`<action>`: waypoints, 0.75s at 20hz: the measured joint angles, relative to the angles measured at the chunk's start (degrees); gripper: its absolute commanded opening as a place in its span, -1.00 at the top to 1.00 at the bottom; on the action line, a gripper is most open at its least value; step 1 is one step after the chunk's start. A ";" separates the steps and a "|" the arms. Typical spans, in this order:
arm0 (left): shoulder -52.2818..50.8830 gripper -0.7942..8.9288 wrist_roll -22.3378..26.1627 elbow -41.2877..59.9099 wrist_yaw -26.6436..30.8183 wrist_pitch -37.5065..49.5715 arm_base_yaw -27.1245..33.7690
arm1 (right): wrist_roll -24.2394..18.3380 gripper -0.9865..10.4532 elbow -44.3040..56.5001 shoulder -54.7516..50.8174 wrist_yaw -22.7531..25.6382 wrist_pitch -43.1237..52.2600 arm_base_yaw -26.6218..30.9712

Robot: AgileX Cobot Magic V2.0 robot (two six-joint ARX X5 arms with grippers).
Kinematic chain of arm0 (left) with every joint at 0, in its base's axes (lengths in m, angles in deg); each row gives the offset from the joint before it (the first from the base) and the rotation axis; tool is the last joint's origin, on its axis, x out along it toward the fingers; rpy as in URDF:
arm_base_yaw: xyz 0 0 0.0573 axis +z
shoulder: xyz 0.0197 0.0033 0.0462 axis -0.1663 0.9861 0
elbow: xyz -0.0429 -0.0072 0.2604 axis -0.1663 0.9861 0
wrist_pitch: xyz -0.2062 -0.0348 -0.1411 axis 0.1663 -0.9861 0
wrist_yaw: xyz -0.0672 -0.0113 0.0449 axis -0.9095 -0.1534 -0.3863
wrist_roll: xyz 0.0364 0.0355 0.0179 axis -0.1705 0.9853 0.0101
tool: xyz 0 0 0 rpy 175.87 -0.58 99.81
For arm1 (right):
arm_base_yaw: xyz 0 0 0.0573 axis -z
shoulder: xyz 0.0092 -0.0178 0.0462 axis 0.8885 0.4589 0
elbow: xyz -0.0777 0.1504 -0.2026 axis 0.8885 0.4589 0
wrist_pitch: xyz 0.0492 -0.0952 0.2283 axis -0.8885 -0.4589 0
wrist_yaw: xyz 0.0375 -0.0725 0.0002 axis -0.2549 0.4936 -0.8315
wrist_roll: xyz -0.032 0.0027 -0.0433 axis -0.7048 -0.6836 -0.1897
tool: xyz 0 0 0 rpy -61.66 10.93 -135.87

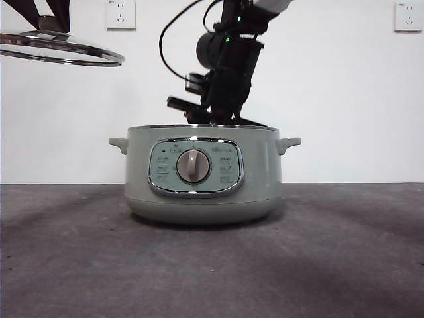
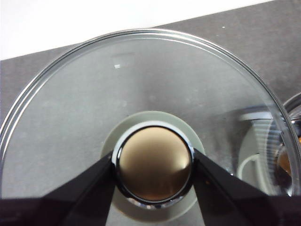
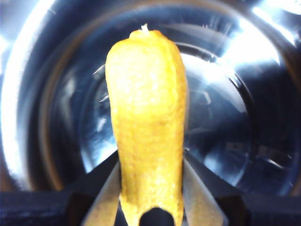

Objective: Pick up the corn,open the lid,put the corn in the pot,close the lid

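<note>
We note the left gripper (image 2: 154, 165) clamping the lid (image 2: 141, 94) aside (pot (image 1: 202, 175) uncovered) so the right gripper (image 3: 150, 188), pinching the corn (image 3: 146, 117), can lower it inside.

Sage-green pot (image 1: 265, 179) with grey dial (image 1: 193, 165) — yellow-orange corn (image 3: 148, 127) — clear, chrome-rimmed lid (image 2: 84, 108)

Stood behind everything as a plain white wall (image 1: 344, 99), evenly lit, without windows. Carried two white power sockets high up: one socket (image 1: 120, 13) near the upper left, another socket (image 1: 407, 14) at the upper right edge. Met a dark grey tabletop (image 1: 212, 265) along a straight horizontal line. Looked matte and faintly speckled, with soft shadows spread across the near surface
</note>
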 measured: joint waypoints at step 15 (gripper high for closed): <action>0.00 0.85 0.13 0.00 -2.67 -0.85 0.07 | 0.70 -0.13 -3.23 0.76 4.98 -1.27 -1.31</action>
